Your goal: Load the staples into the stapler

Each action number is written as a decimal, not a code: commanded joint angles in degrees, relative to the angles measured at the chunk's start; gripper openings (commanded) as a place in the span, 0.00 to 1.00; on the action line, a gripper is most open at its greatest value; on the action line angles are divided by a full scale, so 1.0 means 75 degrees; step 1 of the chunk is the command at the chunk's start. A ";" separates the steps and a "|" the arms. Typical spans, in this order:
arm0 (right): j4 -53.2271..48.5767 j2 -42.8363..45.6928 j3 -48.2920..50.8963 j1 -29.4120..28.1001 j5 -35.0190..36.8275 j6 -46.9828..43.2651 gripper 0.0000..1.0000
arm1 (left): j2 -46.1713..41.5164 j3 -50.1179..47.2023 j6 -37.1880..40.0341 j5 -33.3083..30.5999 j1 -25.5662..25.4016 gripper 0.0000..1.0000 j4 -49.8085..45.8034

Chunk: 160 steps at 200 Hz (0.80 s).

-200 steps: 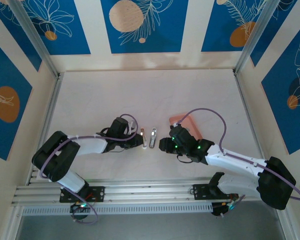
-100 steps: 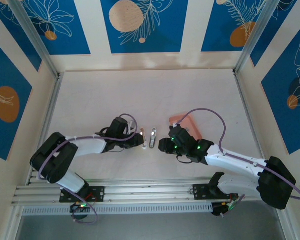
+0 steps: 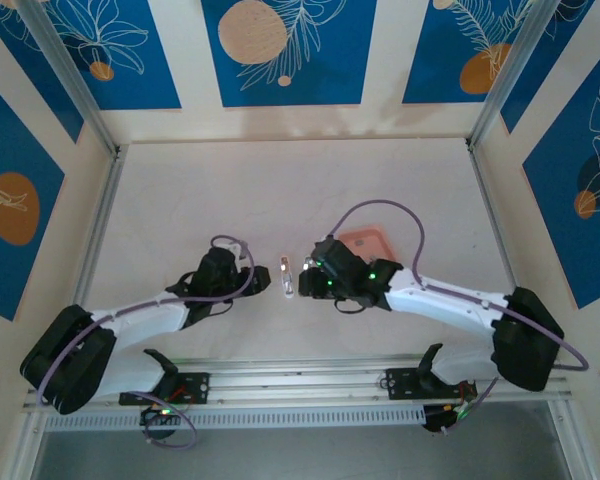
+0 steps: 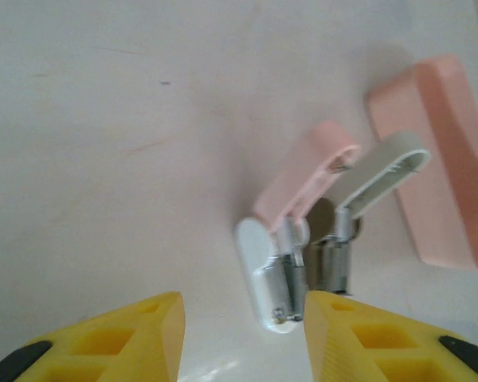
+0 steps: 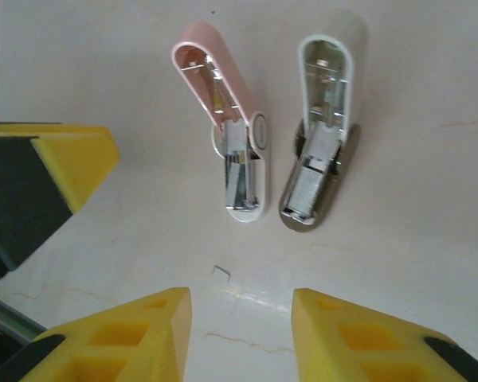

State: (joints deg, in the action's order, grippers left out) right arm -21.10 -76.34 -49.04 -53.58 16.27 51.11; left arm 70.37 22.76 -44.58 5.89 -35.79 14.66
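Two small staplers lie side by side at the table's middle, both hinged open. The pink stapler (image 5: 233, 167) (image 4: 280, 267) (image 3: 287, 276) has a white base and a bare metal channel. The grey-white stapler (image 5: 320, 143) (image 4: 372, 185) lies beside it. One tiny loose staple (image 5: 221, 272) rests on the table just in front of my right gripper (image 5: 241, 334) (image 3: 308, 279), which is open and holds nothing. My left gripper (image 4: 243, 334) (image 3: 252, 286) is open too, just short of the pink stapler's base and apart from it.
A shallow pink tray (image 3: 366, 243) (image 4: 442, 167) sits behind the right wrist. One yellow finger (image 5: 60, 163) of the left gripper shows at the left of the right wrist view. The white table stretches to the patterned back wall.
My left gripper has opened and drawn back to the left, away from the pink stapler. The right arm has swung left toward the staplers.
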 commanded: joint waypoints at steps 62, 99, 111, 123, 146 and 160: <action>-0.2530 -0.2629 -0.2750 0.0087 -0.0258 -0.0063 0.36 | -0.1232 -0.1279 0.1402 -0.2763 0.0186 0.56 0.0952; -0.3033 -0.3453 -0.3528 0.0166 -0.0479 -0.0059 0.33 | -0.0759 -0.1242 0.2018 -0.2770 0.0330 0.58 0.1420; -0.3169 -0.3684 -0.3744 0.0173 -0.0534 -0.0081 0.32 | -0.0577 -0.1263 0.2012 -0.2681 0.0375 0.58 0.1566; -0.3267 -0.3878 -0.3932 0.0160 -0.0599 -0.0124 0.32 | -0.0428 -0.1294 0.1968 -0.2640 0.0378 0.59 0.1705; -0.3512 -0.4103 -0.4148 0.0134 -0.0567 -0.0126 0.31 | -0.0383 -0.1468 0.1936 -0.2657 0.0413 0.59 0.2029; -0.3519 -0.4186 -0.4192 0.0148 -0.0607 -0.0124 0.30 | -0.0440 -0.1535 0.1988 -0.2681 0.0453 0.59 0.2078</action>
State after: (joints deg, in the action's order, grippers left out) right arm -43.72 -106.67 -78.43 -52.49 13.41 50.46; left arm 67.35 12.71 -31.07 -13.15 -33.36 26.65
